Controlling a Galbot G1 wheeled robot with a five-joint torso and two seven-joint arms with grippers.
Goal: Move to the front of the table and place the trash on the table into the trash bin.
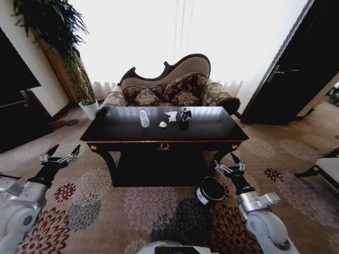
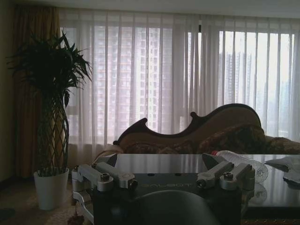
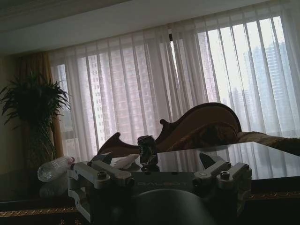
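Trash [image 1: 170,118] on table [image 1: 212,128]; bin [image 1: 210,191] by right pincer [image 1: 229,164], head view.

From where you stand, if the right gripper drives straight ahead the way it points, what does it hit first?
Probably the can or the sofa, not the table: the open right gripper sits near its front right corner, higher than the tabletop. The dark can lies beyond. Depth is uncertain.

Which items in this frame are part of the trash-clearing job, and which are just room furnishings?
Part of the job:
- table
- plastic bottle
- crumpled can
- paper scraps
- trash bin, on the carpet by the table's front right leg
- left hand and right hand, both open, held before the table

Just furnishings:
- sofa
- potted plant
- curtains
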